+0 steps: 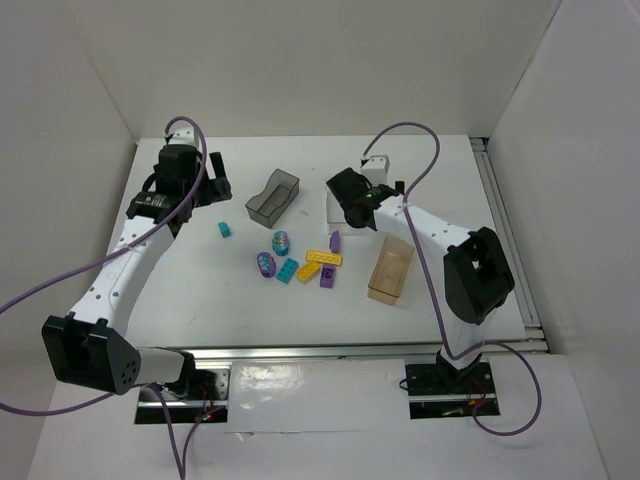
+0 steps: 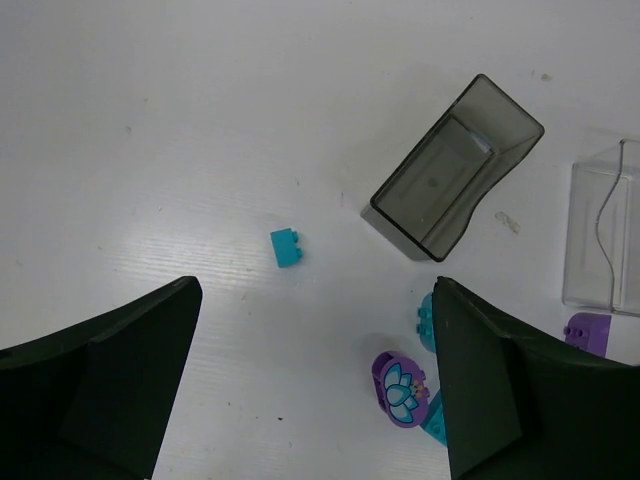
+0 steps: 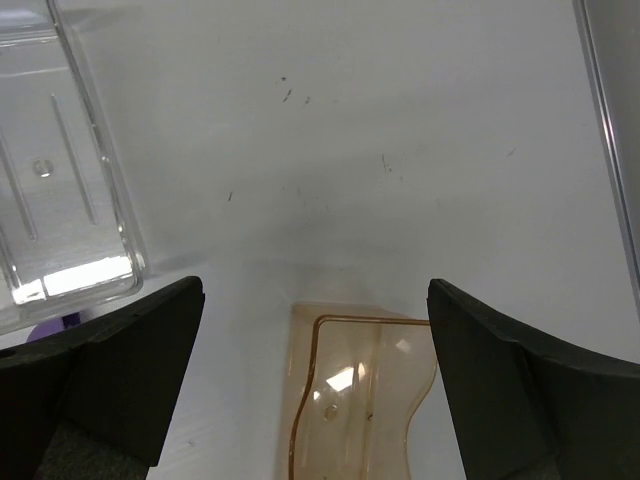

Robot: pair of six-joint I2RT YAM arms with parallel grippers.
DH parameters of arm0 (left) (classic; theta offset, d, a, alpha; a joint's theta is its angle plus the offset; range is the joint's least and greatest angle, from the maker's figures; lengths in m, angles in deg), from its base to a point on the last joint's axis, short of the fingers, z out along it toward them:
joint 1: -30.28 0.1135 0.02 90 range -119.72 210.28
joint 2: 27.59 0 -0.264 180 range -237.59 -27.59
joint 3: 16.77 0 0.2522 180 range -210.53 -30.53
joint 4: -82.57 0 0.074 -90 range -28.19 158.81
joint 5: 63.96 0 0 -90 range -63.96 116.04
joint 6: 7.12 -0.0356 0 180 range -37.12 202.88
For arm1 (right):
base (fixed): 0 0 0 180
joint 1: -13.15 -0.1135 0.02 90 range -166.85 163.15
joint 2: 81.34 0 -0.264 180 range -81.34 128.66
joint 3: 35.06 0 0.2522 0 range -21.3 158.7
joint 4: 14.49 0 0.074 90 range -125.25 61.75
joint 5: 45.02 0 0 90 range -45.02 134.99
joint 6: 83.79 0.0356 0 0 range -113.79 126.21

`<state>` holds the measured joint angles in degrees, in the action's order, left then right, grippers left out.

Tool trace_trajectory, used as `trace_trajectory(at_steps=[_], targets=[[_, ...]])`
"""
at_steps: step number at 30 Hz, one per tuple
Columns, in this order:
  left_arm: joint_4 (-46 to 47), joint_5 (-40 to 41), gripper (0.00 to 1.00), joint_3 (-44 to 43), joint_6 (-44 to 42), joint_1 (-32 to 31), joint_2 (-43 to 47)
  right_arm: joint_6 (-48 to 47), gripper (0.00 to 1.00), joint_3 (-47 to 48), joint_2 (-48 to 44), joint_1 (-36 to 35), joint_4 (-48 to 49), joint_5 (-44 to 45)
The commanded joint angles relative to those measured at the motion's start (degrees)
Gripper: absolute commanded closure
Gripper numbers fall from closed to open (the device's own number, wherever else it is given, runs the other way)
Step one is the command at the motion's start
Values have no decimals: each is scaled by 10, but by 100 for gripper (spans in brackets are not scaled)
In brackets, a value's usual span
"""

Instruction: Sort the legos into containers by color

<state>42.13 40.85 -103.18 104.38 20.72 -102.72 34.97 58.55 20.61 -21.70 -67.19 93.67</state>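
Observation:
The legos lie mid-table: a lone teal brick (image 1: 226,229), two striped round pieces (image 1: 281,241) (image 1: 265,263), a teal brick (image 1: 288,270), two yellow bricks (image 1: 324,258) (image 1: 308,272) and two purple bricks (image 1: 335,240) (image 1: 327,276). The dark grey tray (image 1: 273,197), clear tray (image 1: 332,212) and tan tray (image 1: 390,270) are empty. My left gripper (image 1: 205,188) is open and empty above the lone teal brick (image 2: 286,247). My right gripper (image 1: 350,198) is open and empty, between the clear tray (image 3: 60,190) and the tan tray (image 3: 365,390).
White walls close in the table on the left, back and right. A metal rail (image 1: 505,240) runs along the table's right edge. In the left wrist view a striped round piece (image 2: 400,388) lies beside my right finger (image 2: 500,390).

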Motion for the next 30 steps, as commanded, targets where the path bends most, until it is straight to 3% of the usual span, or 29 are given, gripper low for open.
trace_trajectory(at_steps=[1,6,10,12,15,18,20,27,28,29,30], targets=[[-17,31,0,-8,18,-1,10,15,0,-3,-36,-19,23,19],[-24,-43,0,12,44,38,10,27,0,7,-36,-46,32,12],[-19,-34,0,34,50,58,24,56,0,2,-36,-72,32,-6],[-19,-28,0,34,56,58,30,47,0,-19,-43,-72,55,-91],[-2,-95,0,46,29,77,30,1,0,-89,-75,-86,177,-199],[-2,-117,0,57,15,83,30,6,0,-126,-77,-81,221,-270],[-18,-124,0,51,15,83,24,13,0,-126,-60,-72,221,-271],[-33,-147,0,36,10,83,24,21,19,-116,-3,-61,253,-295],[-33,-147,0,36,10,83,24,29,24,-110,8,-55,253,-295],[-33,-147,0,36,10,83,24,40,36,-105,8,-55,253,-295],[-33,-147,0,36,10,83,31,40,40,-105,17,-48,253,-295]])
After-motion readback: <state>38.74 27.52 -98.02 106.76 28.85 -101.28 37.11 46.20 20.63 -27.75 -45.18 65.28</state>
